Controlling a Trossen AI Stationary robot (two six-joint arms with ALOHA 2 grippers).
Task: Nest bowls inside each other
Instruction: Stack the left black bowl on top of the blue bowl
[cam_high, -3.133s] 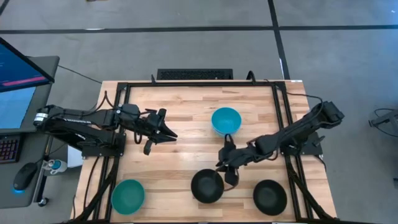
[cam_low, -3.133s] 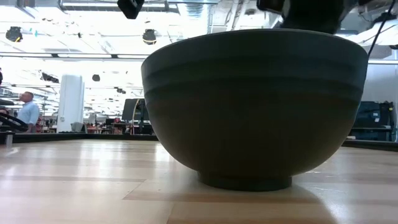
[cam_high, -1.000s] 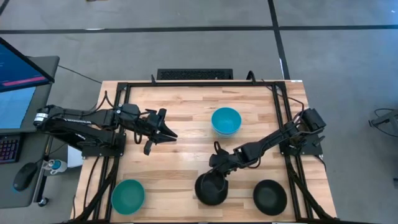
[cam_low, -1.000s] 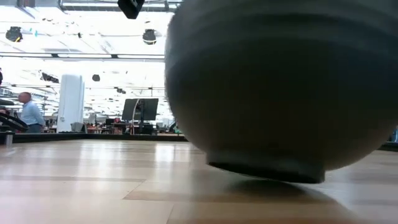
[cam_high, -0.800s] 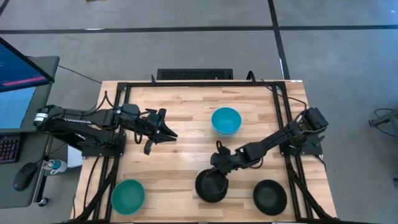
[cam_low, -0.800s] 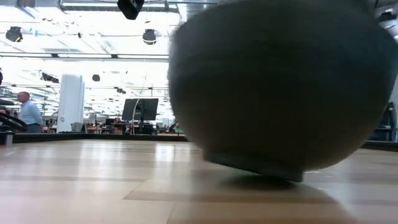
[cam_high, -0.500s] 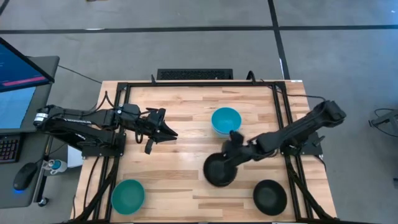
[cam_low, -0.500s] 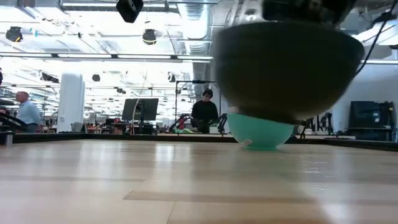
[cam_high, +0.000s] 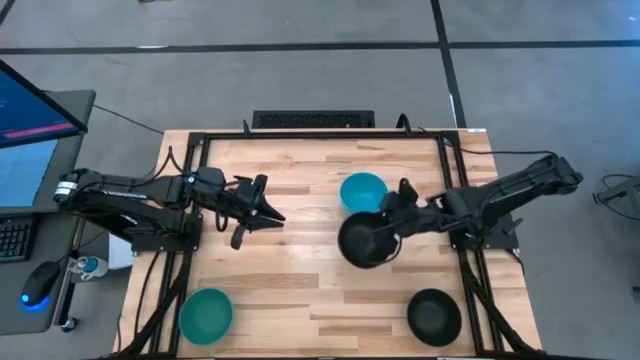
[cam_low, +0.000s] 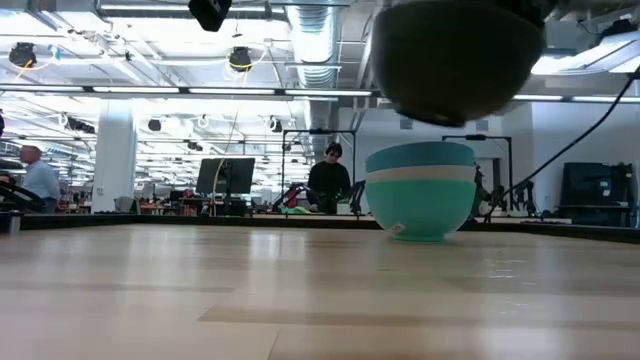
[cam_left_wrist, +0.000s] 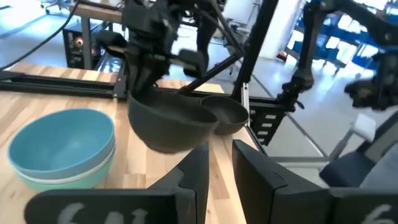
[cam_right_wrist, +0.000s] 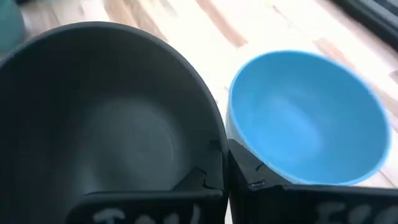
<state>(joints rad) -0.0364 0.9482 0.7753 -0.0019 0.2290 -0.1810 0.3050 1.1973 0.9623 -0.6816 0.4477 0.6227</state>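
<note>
- From above, your right hand (cam_high: 390, 222) grips the rim of a black bowl (cam_high: 363, 241) and holds it near the middle of the bench (cam_high: 300, 290), just beside the blue bowl stack (cam_high: 362, 190), which sits toward the far edge.
- Your left hand (cam_high: 268, 212) hangs over the left half of the bench with its fingers apart and nothing between them.
- A teal-green bowl (cam_high: 206, 313) rests near the front left corner, and a second black bowl (cam_high: 434, 314) near the front right corner, well apart from each other.
- From bench height, the gripped black bowl (cam_low: 458, 58) hangs clear of the wood, tilted a little, in front of and above the stack (cam_low: 420, 203).
- There the stack shows a blue bowl on top, a pale band under it and a lighter blue-green bowl at the bottom, all standing upright on the bench. People (cam_low: 327, 182) stand in the room far behind.
- In your left wrist view, the two open fingers (cam_left_wrist: 198, 174) frame the raised black bowl (cam_left_wrist: 169, 124), the stack (cam_left_wrist: 64, 149) beside it on the bench, and the other black bowl (cam_left_wrist: 227, 114) farther back.
- In your right wrist view, the fingers (cam_right_wrist: 212, 174) are clamped on the black bowl's (cam_right_wrist: 99, 118) rim, one inside and one outside, with the top blue bowl (cam_right_wrist: 308, 118) just beyond it, open and upright.
</note>
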